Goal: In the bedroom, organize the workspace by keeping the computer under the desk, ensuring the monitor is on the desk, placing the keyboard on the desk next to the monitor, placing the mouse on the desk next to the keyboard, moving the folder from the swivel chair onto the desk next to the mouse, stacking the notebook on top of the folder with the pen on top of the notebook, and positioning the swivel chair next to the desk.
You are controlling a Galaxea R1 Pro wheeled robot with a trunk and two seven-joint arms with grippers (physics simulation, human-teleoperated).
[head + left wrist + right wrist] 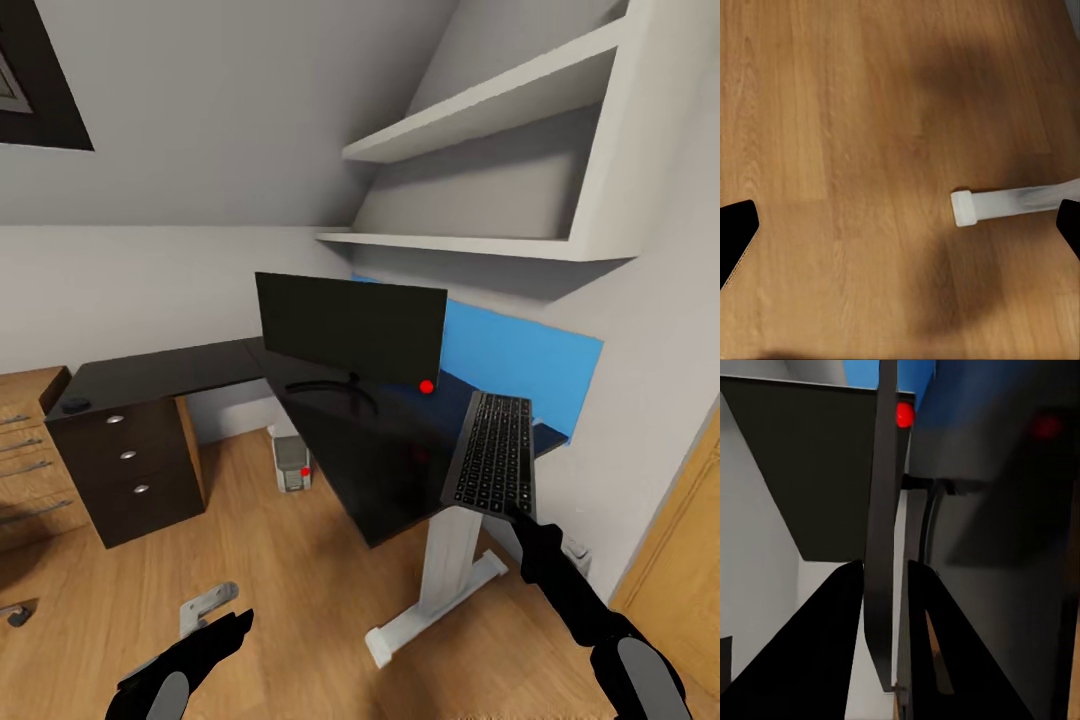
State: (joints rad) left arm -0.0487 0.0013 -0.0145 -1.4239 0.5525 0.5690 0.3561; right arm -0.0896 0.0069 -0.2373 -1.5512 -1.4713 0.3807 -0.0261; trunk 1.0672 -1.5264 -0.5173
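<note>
Right gripper [522, 512], jaws clamped on the keyboard's [493, 453] near short edge. Keyboard is airborne at right centre of frame, over the surface [340, 440], long axis running away from the robot, monitor [350, 327] to its upper left. Left gripper [215, 630] low, jaws apart, idle.

black desk [330, 440] carries monitor [350, 330]; computer [291, 462] on floor [300, 590]
</note>
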